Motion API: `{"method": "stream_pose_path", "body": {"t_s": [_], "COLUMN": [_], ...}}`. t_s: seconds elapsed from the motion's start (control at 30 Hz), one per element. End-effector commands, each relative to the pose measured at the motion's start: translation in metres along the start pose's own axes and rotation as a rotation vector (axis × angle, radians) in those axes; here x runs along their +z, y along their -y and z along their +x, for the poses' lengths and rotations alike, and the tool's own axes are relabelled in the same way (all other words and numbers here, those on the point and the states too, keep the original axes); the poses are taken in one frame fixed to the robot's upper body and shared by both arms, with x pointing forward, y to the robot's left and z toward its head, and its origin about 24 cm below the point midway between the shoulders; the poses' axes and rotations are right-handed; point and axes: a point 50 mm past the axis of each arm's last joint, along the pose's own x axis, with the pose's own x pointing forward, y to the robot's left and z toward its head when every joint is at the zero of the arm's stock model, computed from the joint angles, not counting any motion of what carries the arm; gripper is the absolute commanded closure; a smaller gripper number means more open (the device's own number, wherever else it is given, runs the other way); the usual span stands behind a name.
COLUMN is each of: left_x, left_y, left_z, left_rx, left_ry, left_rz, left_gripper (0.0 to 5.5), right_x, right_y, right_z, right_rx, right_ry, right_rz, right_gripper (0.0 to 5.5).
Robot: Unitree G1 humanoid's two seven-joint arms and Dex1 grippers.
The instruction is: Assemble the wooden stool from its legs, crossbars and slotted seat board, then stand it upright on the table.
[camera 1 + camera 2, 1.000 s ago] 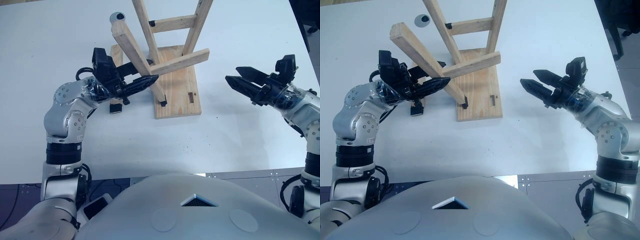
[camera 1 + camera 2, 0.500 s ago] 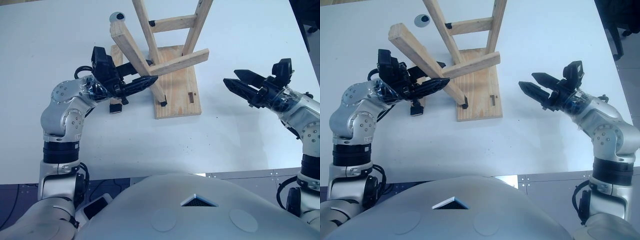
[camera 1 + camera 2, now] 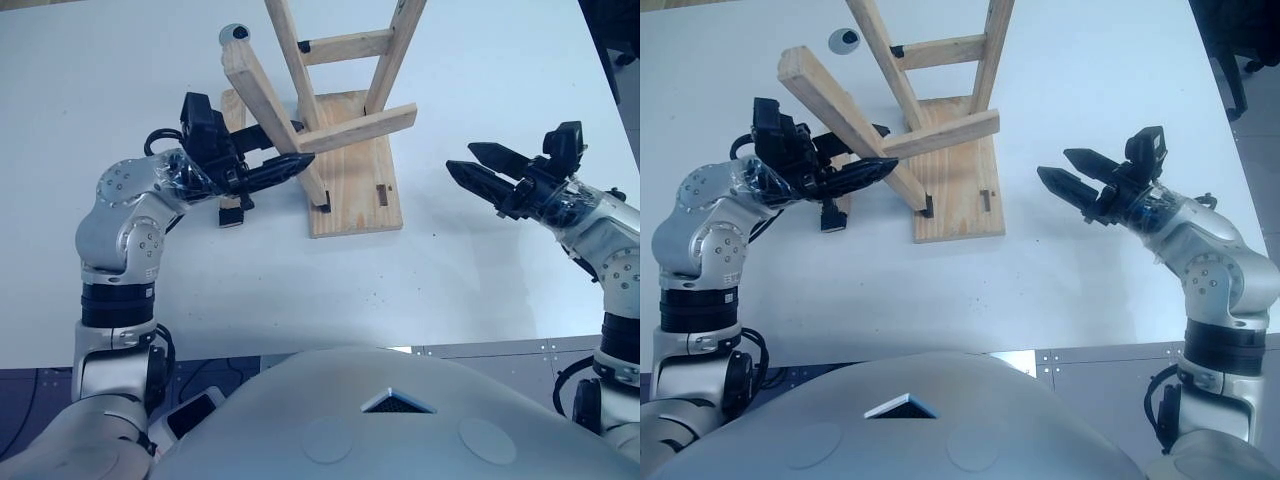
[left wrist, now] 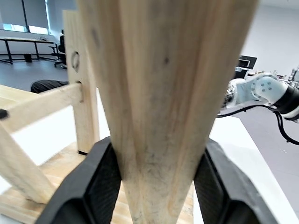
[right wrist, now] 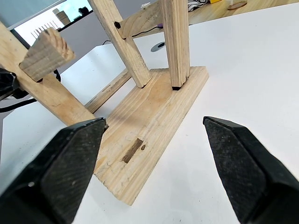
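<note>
So the seat board [image 3: 355,215] was found lying flat on the counter [image 3: 450,270], with the stool being built upside down on top of it. Two legs had already been seated at the far end of the board and were joined by a crossbar. A third leg [image 3: 255,85] was held tilted, its foot at the slot near the board's near left corner rather than upright in it. The left pincer [image 3: 290,165] was clenched around that leg partway up, just off the board's left edge. A second crossbar [image 3: 365,122] was seen running from this leg toward the board's right side.

The right pincer [image 3: 460,157] was parked well off the board's right edge, fingers spread, nothing held. An open slot [image 3: 383,193] could be made out near the board's near right corner.

Best guess: the leg-fitting step was in hand, not finished. Next, the tilted leg would probably need to be straightened and its foot walked into a slot, with the board pinned down by the free pincer so it isn't dragged along. Flipping upright comes later.
</note>
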Motion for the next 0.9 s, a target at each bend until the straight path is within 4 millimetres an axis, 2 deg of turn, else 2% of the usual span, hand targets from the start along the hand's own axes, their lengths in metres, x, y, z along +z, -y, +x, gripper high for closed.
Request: {"method": "stream_pose_path", "body": {"t_s": [0.03, 0.13, 0.27, 0.47, 0.57, 0.63, 0.7, 0.8, 0.9], "left_x": [-0.007, -0.016, -0.025, -0.036, -0.056, -0.079, -0.090, -0.081, -0.048], "left_y": [0.003, 0.005, -0.003, 0.002, 0.005, 0.007, 0.010, 0.008, -0.004], "left_z": [-0.001, -0.002, 0.005, 0.003, -0.008, -0.024, -0.033, -0.028, -0.022], "left_rx": [-0.010, -0.015, 0.083, 0.067, 0.052, 0.032, -0.010, -0.072, -0.105], "left_ry": [-0.073, -0.139, -0.270, -0.383, -0.477, -0.582, -0.651, -0.600, -0.472], "left_rz": [0.054, 0.106, 0.165, 0.070, -0.025, -0.061, -0.060, 0.009, 0.064], "left_gripper": [3.44, 3.46, 3.47, 3.47, 3.47, 3.47, 3.48, 3.49, 3.49], "right_x": [0.001, 0.000, -0.001, -0.004, -0.007, -0.009, -0.010, -0.011, -0.011], "right_y": [-0.003, -0.003, -0.003, -0.004, -0.004, -0.005, -0.006, -0.004, -0.004], "right_z": [0.002, 0.002, 0.003, 0.003, 0.004, 0.006, 0.007, 0.008, 0.008], "right_rx": [0.008, 0.008, 0.006, -0.002, -0.010, -0.010, -0.009, -0.013, -0.020], "right_ry": [0.011, 0.008, 0.006, 0.011, 0.017, 0.020, 0.018, 0.016, 0.018], "right_rz": [-0.005, -0.006, -0.005, -0.004, -0.002, -0.001, -0.002, -0.004, -0.007], "right_gripper": [1.66, 1.66, 1.66, 1.66, 1.66, 1.66, 1.66, 1.66, 1.66]}}
